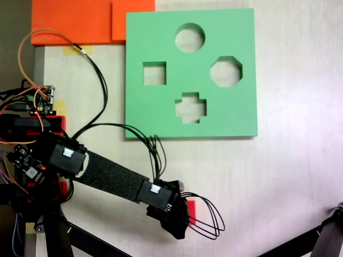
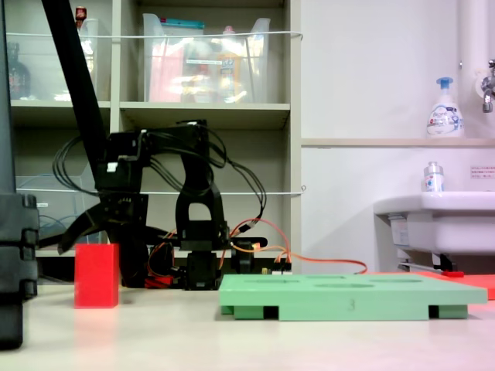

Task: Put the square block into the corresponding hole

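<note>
The red square block [image 2: 97,276] stands on the table at the left of a fixed view, apart from the green foam board [image 2: 348,297]. From above, only a red sliver of the block [image 1: 192,210] shows beside the black gripper [image 1: 184,218]. The gripper [image 2: 97,234] hangs just over the block with its jaws spread, open and holding nothing. The corresponding hole, a square cutout [image 1: 154,73], lies at the left of the green board [image 1: 230,115], far up from the gripper.
The board also has a round cutout [image 1: 189,37], an octagonal cutout [image 1: 226,71] and a cross cutout [image 1: 191,107]. Orange foam sheets [image 1: 80,21] lie at the top left. A black stand leg [image 1: 327,238] crosses the bottom right corner. Black cables [image 1: 206,217] loop beside the gripper.
</note>
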Motion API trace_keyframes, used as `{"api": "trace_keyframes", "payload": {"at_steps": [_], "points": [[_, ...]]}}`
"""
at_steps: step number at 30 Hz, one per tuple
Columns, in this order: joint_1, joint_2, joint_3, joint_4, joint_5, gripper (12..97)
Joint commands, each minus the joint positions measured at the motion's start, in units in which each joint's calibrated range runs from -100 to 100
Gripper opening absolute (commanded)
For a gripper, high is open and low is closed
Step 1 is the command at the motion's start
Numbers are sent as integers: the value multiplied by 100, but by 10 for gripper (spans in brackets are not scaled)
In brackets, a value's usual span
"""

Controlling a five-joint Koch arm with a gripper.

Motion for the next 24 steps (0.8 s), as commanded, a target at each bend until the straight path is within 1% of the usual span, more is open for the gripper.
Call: {"api": "trace_keyframes", "payload": {"at_steps": [1, 24], "points": [[-5, 24, 310, 16, -73, 670], [-68, 918, 340, 247, -107, 672]]}}
